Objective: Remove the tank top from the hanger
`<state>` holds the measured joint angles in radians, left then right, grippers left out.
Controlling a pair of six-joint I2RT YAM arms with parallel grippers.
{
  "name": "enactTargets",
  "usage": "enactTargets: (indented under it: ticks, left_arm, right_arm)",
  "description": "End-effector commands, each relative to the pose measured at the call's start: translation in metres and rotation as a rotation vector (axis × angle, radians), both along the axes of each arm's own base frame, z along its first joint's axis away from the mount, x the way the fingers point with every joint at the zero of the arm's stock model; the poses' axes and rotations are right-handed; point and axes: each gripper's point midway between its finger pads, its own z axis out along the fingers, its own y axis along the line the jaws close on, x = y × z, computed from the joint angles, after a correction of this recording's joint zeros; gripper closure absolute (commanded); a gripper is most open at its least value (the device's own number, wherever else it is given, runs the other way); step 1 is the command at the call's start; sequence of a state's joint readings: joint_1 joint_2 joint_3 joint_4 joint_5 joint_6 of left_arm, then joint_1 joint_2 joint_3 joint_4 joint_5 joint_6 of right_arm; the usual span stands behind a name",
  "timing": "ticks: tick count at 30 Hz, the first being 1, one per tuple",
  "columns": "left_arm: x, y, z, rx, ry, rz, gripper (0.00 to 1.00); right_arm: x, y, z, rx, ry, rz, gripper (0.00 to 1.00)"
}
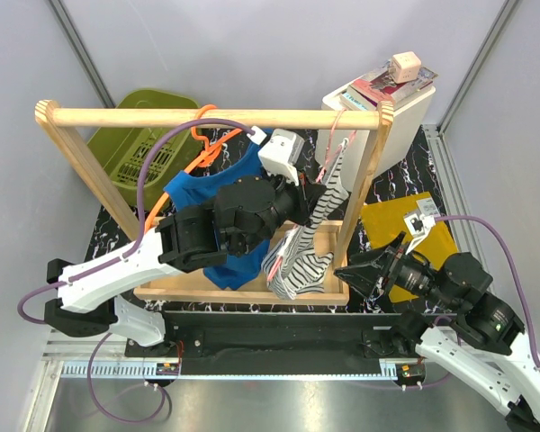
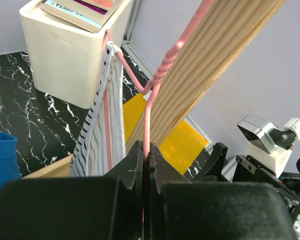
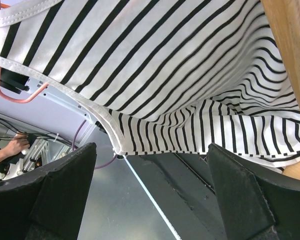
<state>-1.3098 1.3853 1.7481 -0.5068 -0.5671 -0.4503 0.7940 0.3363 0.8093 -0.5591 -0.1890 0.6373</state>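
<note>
The bright-blue tank top (image 1: 218,192) hangs on the orange hanger (image 1: 203,137) from the wooden rail (image 1: 162,117), partly hidden behind my left arm. My left gripper (image 1: 313,194) is not at it. It is shut on the thin pink wire hanger (image 2: 149,112) just below its twisted neck, beside the wooden post (image 2: 215,60). That pink hanger carries a black-and-white striped garment (image 2: 101,132). A bit of the blue tank top (image 2: 1,160) shows at the left edge. My right gripper (image 3: 152,170) stands open just under the striped garment's (image 3: 180,75) hem, touching nothing.
The wooden rack stands on a base frame (image 1: 243,295). A green basket (image 1: 139,144) lies behind it at the left. A white box (image 1: 391,117) with books stands at the back right, and a yellow cloth (image 1: 414,225) lies on the dark marbled mat.
</note>
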Motion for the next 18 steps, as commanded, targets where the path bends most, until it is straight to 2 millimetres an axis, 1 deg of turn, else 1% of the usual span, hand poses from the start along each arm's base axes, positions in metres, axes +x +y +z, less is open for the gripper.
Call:
enactTargets:
  ticks: [1, 2, 4, 7, 10, 13, 16, 18]
  left_arm:
    - [0.003, 0.022, 0.047, -0.11, -0.06, 0.05, 1.0]
    - [0.003, 0.023, 0.049, -0.112, -0.064, 0.052, 1.0]
    - [0.001, 0.03, 0.059, -0.128, -0.078, 0.059, 1.0]
    - [-0.007, 0.036, 0.072, -0.148, -0.097, 0.044, 1.0]
    - [-0.017, 0.048, 0.089, -0.187, -0.114, 0.013, 1.0]
    - [-0.022, 0.056, 0.098, -0.207, -0.123, -0.006, 1.0]
    - [-0.026, 0.061, 0.096, -0.209, -0.118, -0.015, 1.0]
    - [-0.03, 0.069, 0.092, -0.219, -0.105, -0.023, 1.0]
  right_arm:
    - [-0.002, 0.003, 0.01, 0.044, -0.029, 0.02, 0.0]
    - [-0.001, 0.004, 0.01, 0.044, -0.026, 0.016, 0.0]
    - [-0.001, 0.005, 0.01, 0.045, -0.029, 0.021, 0.0]
    - [0.001, 0.008, 0.006, 0.04, -0.025, 0.029, 0.0]
    - [0.004, 0.013, 0.001, 0.034, -0.017, 0.033, 0.0]
    - [0.008, 0.019, -0.002, 0.036, -0.008, 0.036, 0.0]
    - [0.011, 0.023, -0.005, 0.037, 0.002, 0.041, 0.0]
    - [0.012, 0.025, -0.005, 0.043, 0.007, 0.042, 0.0]
